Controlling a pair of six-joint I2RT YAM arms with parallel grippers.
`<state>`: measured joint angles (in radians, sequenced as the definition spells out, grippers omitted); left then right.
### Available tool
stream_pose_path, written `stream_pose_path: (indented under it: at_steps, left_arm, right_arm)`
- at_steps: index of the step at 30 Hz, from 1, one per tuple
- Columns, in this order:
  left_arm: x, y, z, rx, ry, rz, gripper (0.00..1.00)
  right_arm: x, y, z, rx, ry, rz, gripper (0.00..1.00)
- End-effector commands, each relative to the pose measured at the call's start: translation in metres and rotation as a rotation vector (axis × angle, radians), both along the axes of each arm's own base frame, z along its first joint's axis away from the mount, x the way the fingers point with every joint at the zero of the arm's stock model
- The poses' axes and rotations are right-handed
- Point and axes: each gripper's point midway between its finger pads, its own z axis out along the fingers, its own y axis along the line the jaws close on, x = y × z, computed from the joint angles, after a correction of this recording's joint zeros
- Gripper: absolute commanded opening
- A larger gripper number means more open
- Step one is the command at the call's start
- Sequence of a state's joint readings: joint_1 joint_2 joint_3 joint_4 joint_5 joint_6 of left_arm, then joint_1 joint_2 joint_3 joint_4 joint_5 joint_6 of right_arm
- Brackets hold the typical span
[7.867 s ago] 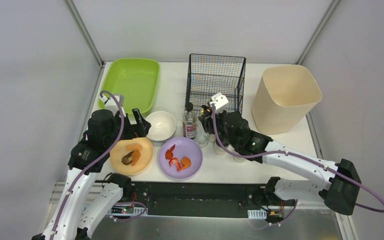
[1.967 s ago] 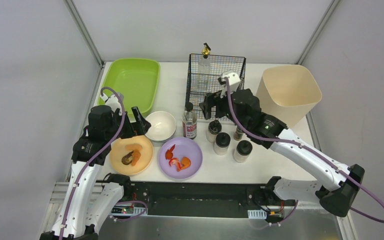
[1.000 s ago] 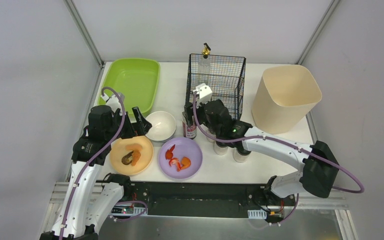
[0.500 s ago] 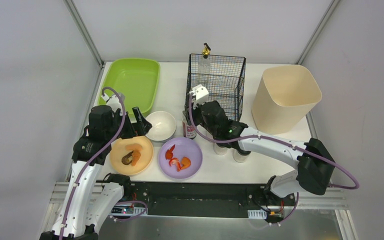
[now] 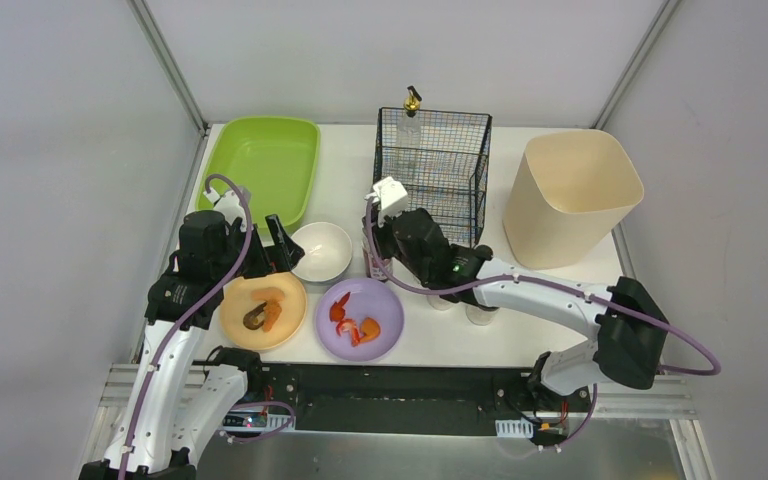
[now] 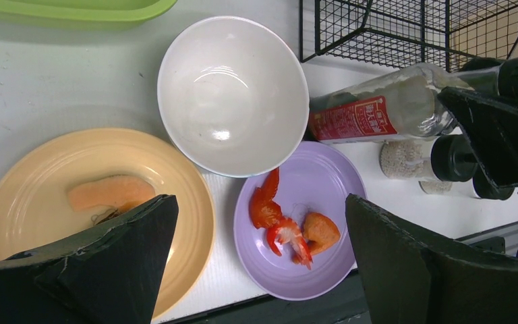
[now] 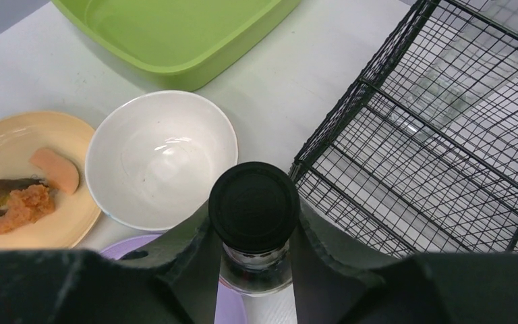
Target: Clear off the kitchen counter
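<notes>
Robot lab cell, dressed as a kitchen. Grey panel walls [image 5: 60, 150] and metal corner posts [image 5: 165, 60] box in the kitchen counter [image 5: 345, 170], a white tabletop. Landmark: black wire basket [image 5: 432, 165]. Left of it, green tray [image 5: 260, 165]; right, beige bin [image 5: 570, 195]; in front, sauce bottle [image 6: 371, 115], white bowl [image 5: 321, 250], orange plate [image 5: 263, 310] and purple plate [image 5: 361, 316] with food scraps. Bare wiring [image 5: 260, 420] by the front rail [image 5: 390, 385].
</notes>
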<state>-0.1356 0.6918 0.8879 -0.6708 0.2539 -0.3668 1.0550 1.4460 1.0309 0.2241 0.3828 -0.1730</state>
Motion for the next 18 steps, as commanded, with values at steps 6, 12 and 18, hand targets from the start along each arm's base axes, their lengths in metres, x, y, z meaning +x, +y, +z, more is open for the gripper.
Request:
stream_pose_path:
  at_steps: [6, 12, 18]
  left_arm:
    - [0.004, 0.001, 0.004, -0.005, -0.023, -0.003, 1.00]
    - [0.004, 0.000, 0.003, -0.004, -0.020, -0.003, 1.00]
    - [0.004, 0.000, 0.002, -0.003, -0.014, -0.003, 1.00]
  right_arm:
    - [-0.011, -0.012, 0.120, 0.120, -0.182, -0.026, 0.00]
    - [-0.008, -0.029, 0.157, 0.126, -0.241, -0.078, 0.00]
    - [0.000, -0.050, 0.210, 0.112, -0.331, -0.162, 0.00]
